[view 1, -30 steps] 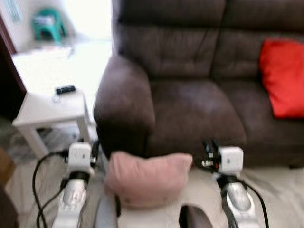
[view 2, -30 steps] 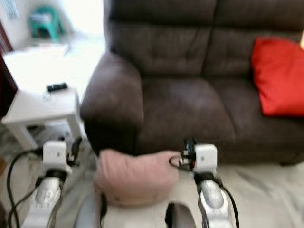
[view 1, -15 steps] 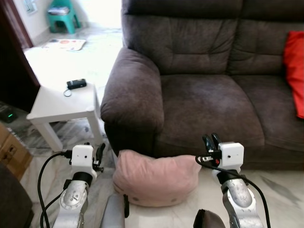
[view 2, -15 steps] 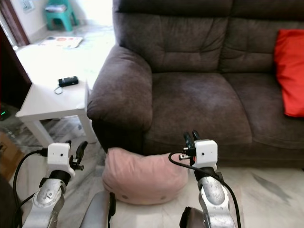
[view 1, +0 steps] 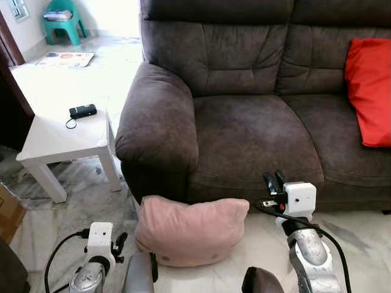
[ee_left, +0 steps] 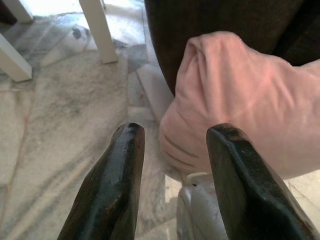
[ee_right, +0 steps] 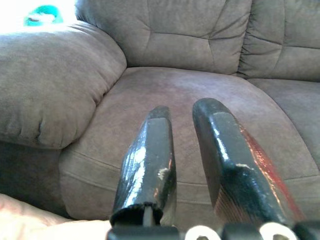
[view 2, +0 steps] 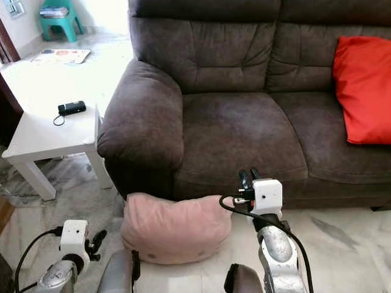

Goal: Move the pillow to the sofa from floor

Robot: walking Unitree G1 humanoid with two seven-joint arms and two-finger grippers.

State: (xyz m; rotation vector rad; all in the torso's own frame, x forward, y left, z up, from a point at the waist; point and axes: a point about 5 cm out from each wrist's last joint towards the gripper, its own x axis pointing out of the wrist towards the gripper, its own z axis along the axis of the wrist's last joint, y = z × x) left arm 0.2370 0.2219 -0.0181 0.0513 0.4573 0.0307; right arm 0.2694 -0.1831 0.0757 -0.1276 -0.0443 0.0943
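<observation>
The pink pillow lies on the marble floor against the front of the dark brown sofa, below its left armrest. My left gripper is low by the pillow's left end. Its fingers are open in the left wrist view, with the pillow just ahead and off to one side, untouched. My right gripper is raised at the pillow's right end, level with the seat's front edge. Its fingers are nearly together and hold nothing, pointing at the seat cushion.
A white side table with a black device stands left of the armrest. On the sofa's right seat leans a red cushion. A teal stool is far back left and a cardboard box at the left edge.
The camera has shifted. My left arm has dropped lower beside the pillow's left end. The right arm holds about the same pose and the pillow has not moved.
</observation>
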